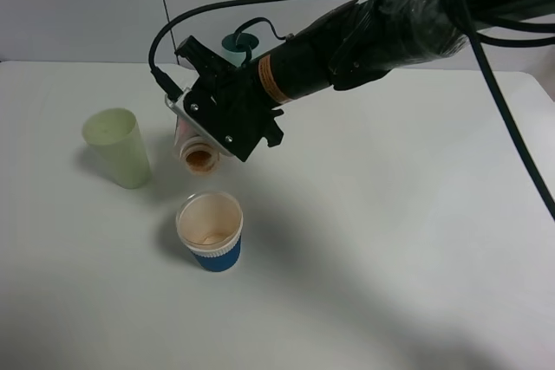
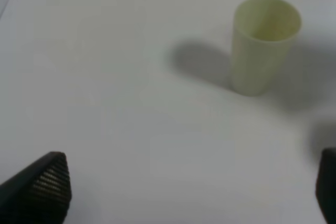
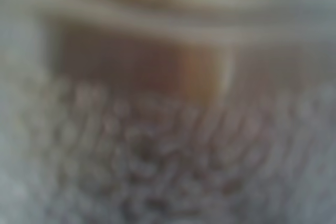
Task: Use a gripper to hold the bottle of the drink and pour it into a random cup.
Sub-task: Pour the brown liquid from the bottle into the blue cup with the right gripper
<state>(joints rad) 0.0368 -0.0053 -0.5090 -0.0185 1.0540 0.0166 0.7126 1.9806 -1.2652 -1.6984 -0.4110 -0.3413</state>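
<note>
My right gripper [image 1: 198, 127] reaches across from the right and is shut on the bottle [image 1: 194, 150]. The bottle is tilted with its open mouth pointing down and forward, and brown drink [image 1: 199, 159] shows at the neck. The mouth is above the table, a little behind the cup [image 1: 209, 230]. That cup is short and ribbed, with a blue bottom band and a brownish inside. The right wrist view is a blurred close-up of the bottle [image 3: 168, 145] with the brown drink [image 3: 131, 61]. My left gripper [image 2: 191, 187] is open and empty above bare table.
A tall pale-green cup [image 1: 119, 146] stands left of the bottle; it also shows in the left wrist view [image 2: 262, 45]. A teal cup [image 1: 240, 44] stands at the back, partly behind the right arm. The white table [image 1: 390, 240] stretches to the right.
</note>
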